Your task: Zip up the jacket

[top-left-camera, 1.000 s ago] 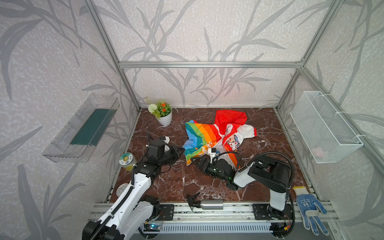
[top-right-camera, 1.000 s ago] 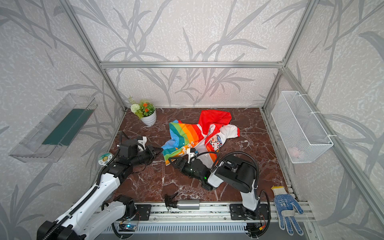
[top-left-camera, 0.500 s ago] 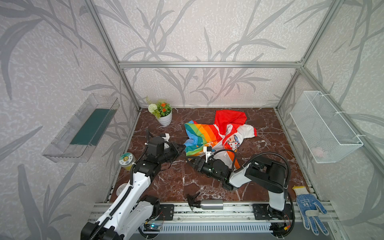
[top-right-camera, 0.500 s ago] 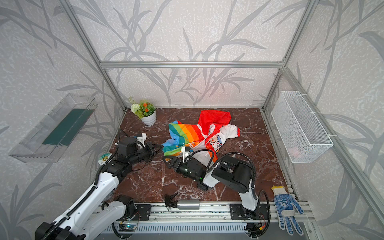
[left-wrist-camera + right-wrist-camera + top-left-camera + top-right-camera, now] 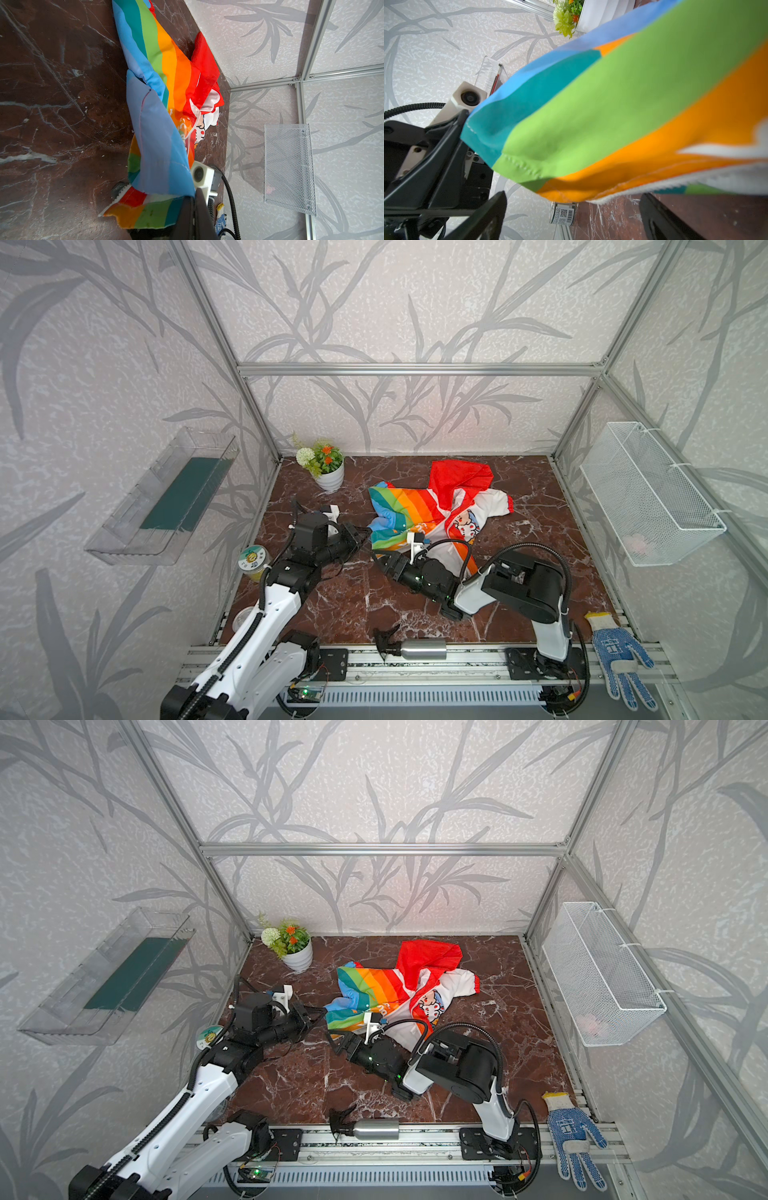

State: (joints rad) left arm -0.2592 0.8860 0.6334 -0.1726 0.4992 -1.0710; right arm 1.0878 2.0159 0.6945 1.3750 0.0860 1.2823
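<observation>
Right wrist view: our left gripper (image 5: 464, 120) clamps the jacket (image 5: 612, 104) hem corner; our right gripper (image 5: 380, 560) stands wide open beside it.

Left arm (image 5: 274, 610) and right arm (image 5: 523, 585): white links, black joints, ribbed black cables (image 5: 540, 546), white wrist cameras (image 5: 415, 540); black base plates (image 5: 524, 664) on the aluminium rail (image 5: 469, 651).
</observation>
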